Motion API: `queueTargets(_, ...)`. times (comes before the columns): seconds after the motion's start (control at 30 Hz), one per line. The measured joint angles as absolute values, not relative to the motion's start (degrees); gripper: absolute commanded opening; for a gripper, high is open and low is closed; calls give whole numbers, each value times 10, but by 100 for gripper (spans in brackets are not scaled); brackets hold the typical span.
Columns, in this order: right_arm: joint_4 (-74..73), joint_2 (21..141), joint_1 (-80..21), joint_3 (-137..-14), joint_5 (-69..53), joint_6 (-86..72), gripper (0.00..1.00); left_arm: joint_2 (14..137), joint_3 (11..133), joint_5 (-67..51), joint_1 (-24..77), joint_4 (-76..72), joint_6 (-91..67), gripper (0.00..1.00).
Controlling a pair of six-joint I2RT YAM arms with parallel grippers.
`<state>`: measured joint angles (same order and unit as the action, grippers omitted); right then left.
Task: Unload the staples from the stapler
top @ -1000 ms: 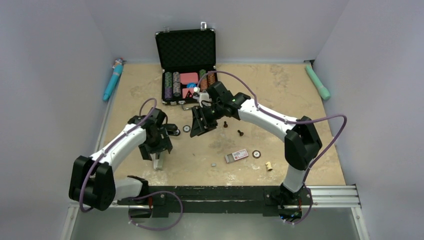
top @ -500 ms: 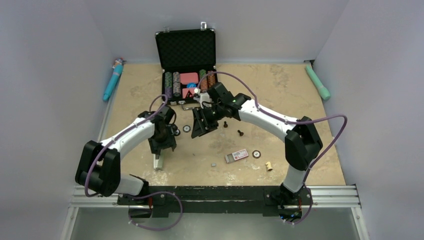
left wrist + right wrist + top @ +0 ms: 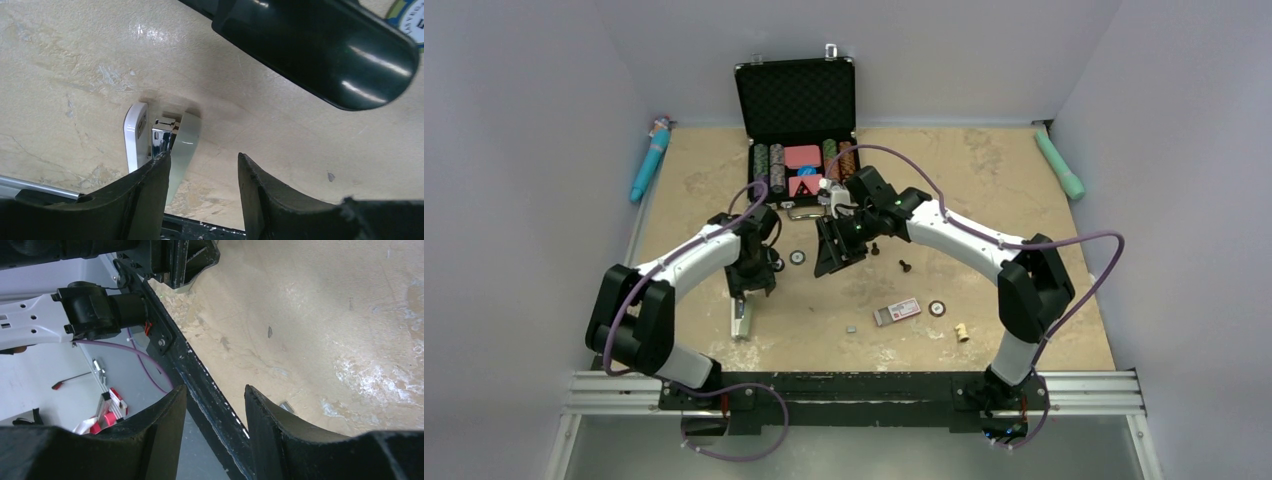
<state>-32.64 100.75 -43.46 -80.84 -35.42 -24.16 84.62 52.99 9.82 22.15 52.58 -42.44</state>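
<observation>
The black stapler (image 3: 320, 45) lies on the table just above my left gripper in the left wrist view. In the top view it (image 3: 770, 263) is mostly hidden beside the left wrist. The staples (image 3: 852, 326), a tiny grey strip, lie loose on the table and also show in the right wrist view (image 3: 286, 406). My left gripper (image 3: 751, 285) (image 3: 202, 156) is open and empty, one finger beside a small white-and-chrome device (image 3: 165, 145) (image 3: 741, 320). My right gripper (image 3: 832, 262) (image 3: 214, 388) is open and empty above the table's middle.
An open black case (image 3: 796, 100) of poker chips stands at the back. A red-and-white box (image 3: 897, 312), loose chips (image 3: 798, 258) (image 3: 937, 308), two small dark pieces (image 3: 905, 266), a cork (image 3: 962, 332), a blue tool (image 3: 650, 160) and a teal tool (image 3: 1060, 165) lie about.
My left gripper has moved forward and right, off the white-and-chrome device and toward the black stapler. The right gripper has shifted slightly right. The staples have not moved.
</observation>
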Motion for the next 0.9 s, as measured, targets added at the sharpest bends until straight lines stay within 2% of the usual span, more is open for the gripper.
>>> queueTargets(0.2,-327,1007,-433,-808,-354,-236,51,869,526,102,222,530,-430,53)
queueTargets(0.27,-328,1007,-433,-807,-354,-233,50,876,526,106,222,531,-431,43)
queueTargets(0.4,-329,1007,-433,-807,-354,-230,50,884,526,114,222,540,-435,5)
queueTargets(0.43,-331,1007,-433,-806,-354,-229,50,884,526,115,222,541,-434,0)
queueTargets(0.77,-333,1007,-431,-806,-355,-228,50,880,535,111,222,555,-437,0)
queueTargets(0.9,-333,1007,-431,-806,-355,-228,50,834,574,113,212,596,-433,0)
